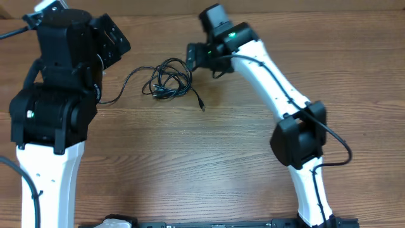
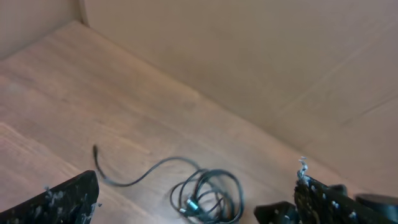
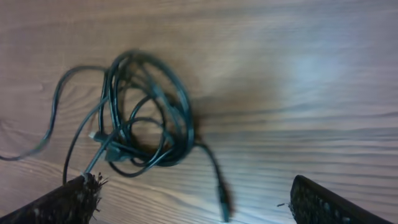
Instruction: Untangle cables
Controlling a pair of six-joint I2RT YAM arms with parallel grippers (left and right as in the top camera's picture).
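Two grippers hover over a wooden table [image 1: 240, 145]. At left, the left gripper [image 1: 116, 39] has its fingers spread wide, holding nothing. Black cables [image 1: 169, 80] lie on the table between them, bunched in a small coil with strands trailing left and right. The right gripper [image 1: 192, 57], likewise spread and empty, sits just beside the coil.

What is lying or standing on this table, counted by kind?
Robot arms: 2, the left arm and the right arm.
Tangled bundles of black cables: 1; the cords inside are too knotted to count.
Total: 3.
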